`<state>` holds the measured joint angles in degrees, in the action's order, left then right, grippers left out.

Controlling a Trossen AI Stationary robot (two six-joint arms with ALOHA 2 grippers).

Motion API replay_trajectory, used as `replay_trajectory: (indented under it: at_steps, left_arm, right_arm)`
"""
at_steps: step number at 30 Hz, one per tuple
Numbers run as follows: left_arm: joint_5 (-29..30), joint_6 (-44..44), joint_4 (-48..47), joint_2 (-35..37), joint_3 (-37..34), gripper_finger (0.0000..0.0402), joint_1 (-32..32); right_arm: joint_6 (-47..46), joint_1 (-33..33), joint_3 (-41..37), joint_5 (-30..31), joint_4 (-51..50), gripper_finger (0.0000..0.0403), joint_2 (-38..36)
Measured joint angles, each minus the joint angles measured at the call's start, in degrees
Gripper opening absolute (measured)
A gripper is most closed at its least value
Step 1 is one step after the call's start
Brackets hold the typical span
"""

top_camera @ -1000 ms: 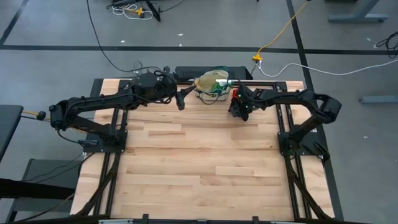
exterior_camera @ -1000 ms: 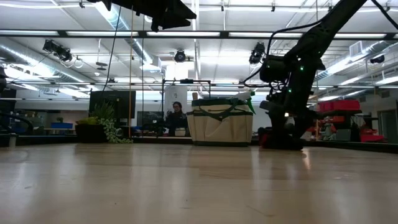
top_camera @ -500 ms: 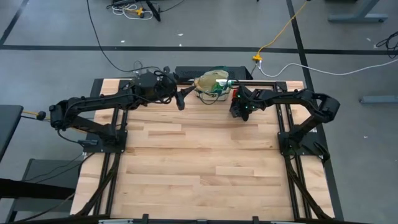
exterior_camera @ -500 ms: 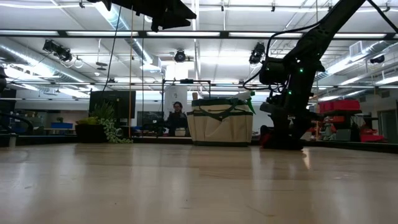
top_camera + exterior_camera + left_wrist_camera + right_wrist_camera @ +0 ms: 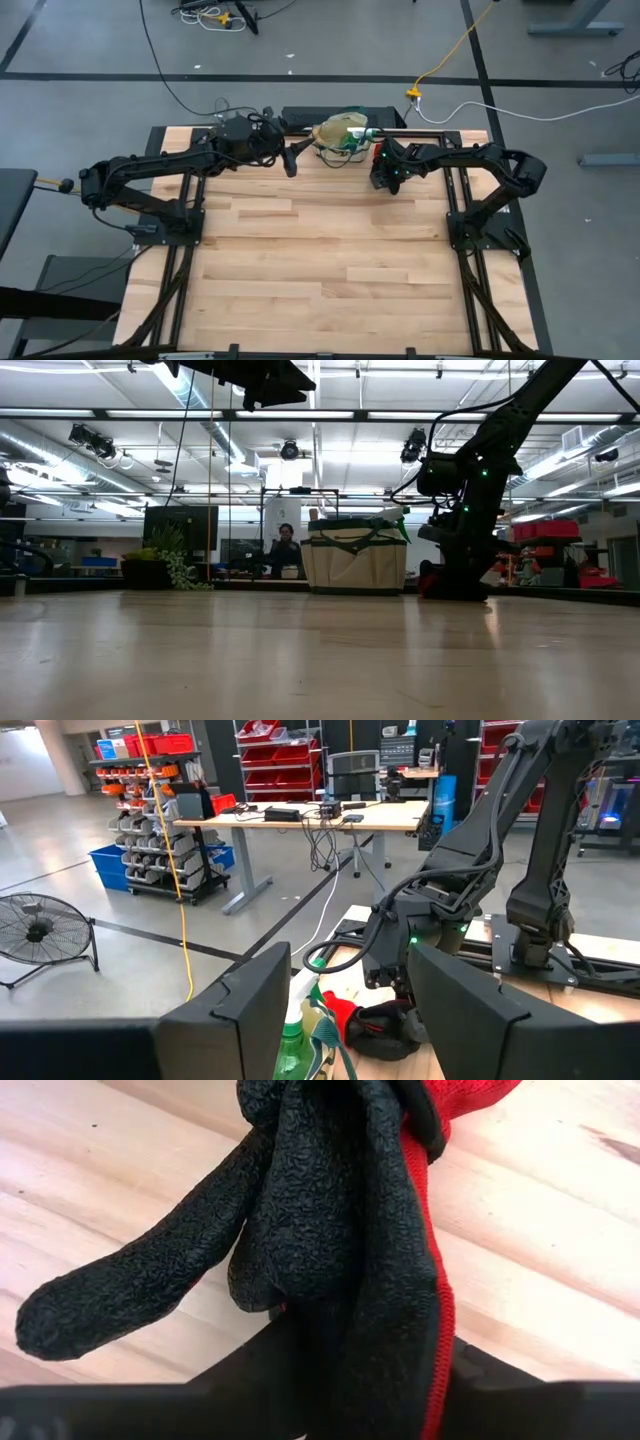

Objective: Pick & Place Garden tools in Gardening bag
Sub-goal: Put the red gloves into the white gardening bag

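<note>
The beige gardening bag (image 5: 338, 131) with green trim stands on its base at the table's far edge, and a green plastic item (image 5: 291, 1042) sticks out of its top. The red-and-black glove (image 5: 340, 1210) lies bunched on the wood just right of the bag (image 5: 355, 560). My right gripper (image 5: 360, 1370) points steeply down over the glove (image 5: 378, 154) and is closing on it. My left gripper (image 5: 350, 965) hangs open and level, above the table and left of the bag, with nothing between its fingers. Rake and trowel are out of view. My right gripper is closing on the glove's bunched body (image 5: 372, 1330) between its two fingers, coming from above at a steep slant. The glove's black rubbery fingers (image 5: 110, 1308) stick out past the gripper. In the low view the glove (image 5: 428, 580) sits at table height.
A leafy plant (image 5: 165, 565) and a person (image 5: 285, 550) show beyond the table's far edge. The right arm's frame (image 5: 470, 215) stands at the table's right side, the left arm's frame (image 5: 165, 210) at its left side. Bare wood (image 5: 320, 270) spreads toward the near edge.
In the low view my right gripper's fingers have drawn closer together on the glove. Its hand has kept its place.
</note>
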<state>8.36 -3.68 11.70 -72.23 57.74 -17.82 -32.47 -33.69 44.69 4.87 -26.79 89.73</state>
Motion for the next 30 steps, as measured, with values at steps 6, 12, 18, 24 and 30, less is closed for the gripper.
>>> replay_trajectory:
  at_steps: [6, 12, 18, 24, 30]
  left_arm:
    - [0.00, 0.02, 0.00, 0.00, 0.00, 0.0211, 0.00]
    - [0.00, 0.02, 0.00, 0.00, 0.00, 0.0211, 0.00]
    - [0.00, 0.04, 0.00, 0.00, 0.00, 0.0211, 0.02]
    - [0.00, 0.04, 0.00, 0.00, 0.00, 0.0211, 0.00]
    - [0.00, 0.04, 0.00, 0.00, 0.00, 0.0211, 0.00]
  right_arm:
    - [0.00, 0.00, 0.00, 0.02, 0.00, 0.0114, -0.01]
    - [0.00, 0.00, 0.00, 0.02, 0.00, 0.0088, -0.02]
    - [0.00, 0.00, 0.00, -0.08, 0.00, 0.0064, -0.02]
    - [0.00, -0.02, 0.00, -1.10, -0.18, 0.0040, -0.04]
    - [-0.02, -0.02, -0.02, -2.48, -1.44, 0.0017, -0.95]
